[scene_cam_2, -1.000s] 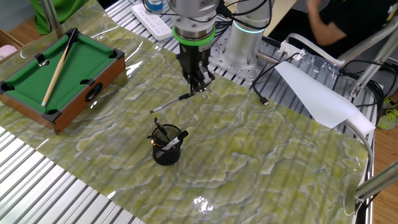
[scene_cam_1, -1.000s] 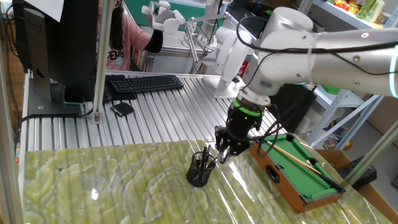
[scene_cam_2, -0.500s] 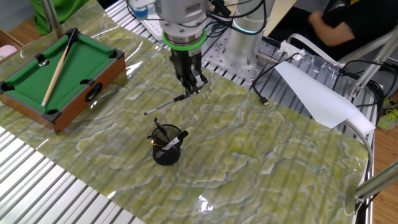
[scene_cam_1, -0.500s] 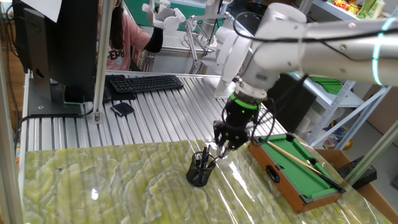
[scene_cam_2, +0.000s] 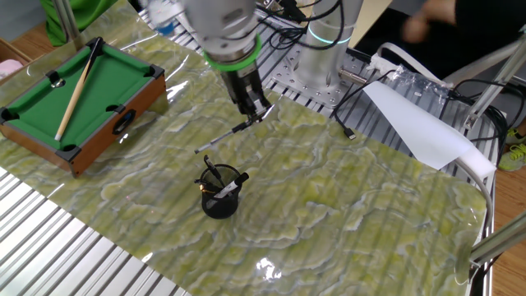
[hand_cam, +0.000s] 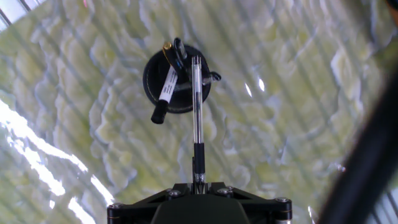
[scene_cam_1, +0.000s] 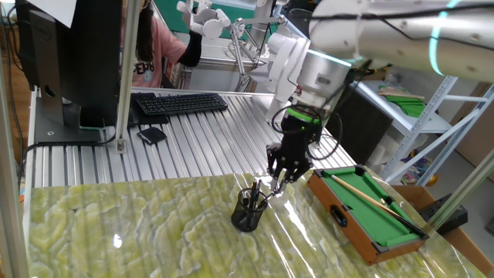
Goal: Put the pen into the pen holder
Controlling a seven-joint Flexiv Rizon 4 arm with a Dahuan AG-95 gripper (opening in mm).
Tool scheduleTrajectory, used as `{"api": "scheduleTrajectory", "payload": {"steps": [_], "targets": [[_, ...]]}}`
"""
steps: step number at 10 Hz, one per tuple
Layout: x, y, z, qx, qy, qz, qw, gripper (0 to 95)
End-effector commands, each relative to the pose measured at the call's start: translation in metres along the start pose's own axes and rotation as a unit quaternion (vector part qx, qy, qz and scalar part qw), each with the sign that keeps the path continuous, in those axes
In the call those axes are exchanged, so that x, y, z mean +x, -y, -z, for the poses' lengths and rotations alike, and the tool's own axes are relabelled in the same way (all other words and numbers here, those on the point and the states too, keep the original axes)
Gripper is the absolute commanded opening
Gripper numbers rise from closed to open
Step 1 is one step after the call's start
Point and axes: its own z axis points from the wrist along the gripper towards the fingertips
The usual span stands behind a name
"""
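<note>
My gripper (scene_cam_2: 256, 113) is shut on one end of the slim dark pen (scene_cam_2: 226, 135), which slants down above the green marbled mat. In the hand view the gripper (hand_cam: 199, 182) grips the pen (hand_cam: 197, 118), whose far tip lies over the pen holder (hand_cam: 176, 79). The pen holder (scene_cam_2: 219, 196) is a small black mesh cup with dark pens and a white-labelled marker in it; it stands on the mat below and in front of the gripper. In one fixed view the gripper (scene_cam_1: 282, 176) hangs just right of and above the cup (scene_cam_1: 248, 211).
A wooden toy pool table (scene_cam_2: 78, 103) with green felt and a tan cue stands left of the cup, and shows to the right in one fixed view (scene_cam_1: 370, 208). A keyboard (scene_cam_1: 180, 103) and monitor stand sit behind the mat. A white sheet (scene_cam_2: 415, 123) and cables lie at the right.
The arm has swung and tilted, but the held pen has barely shifted. The cup and pool table have not moved.
</note>
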Motion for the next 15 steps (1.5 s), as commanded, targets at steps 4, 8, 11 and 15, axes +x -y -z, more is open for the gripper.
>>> {"api": "scheduleTrajectory", "payload": {"steps": [4,8,11,15], "targets": [[-0.001,-0.003,-0.004,-0.009,-0.033,-0.016,0.9993,0.0],[-0.001,-0.010,-0.010,-0.025,-0.049,-0.027,0.9981,0.0],[0.005,-0.017,-0.020,-0.028,-0.052,-0.032,0.9978,0.0],[0.002,-0.024,-0.027,-0.041,-0.072,-0.041,0.9957,0.0]]}}
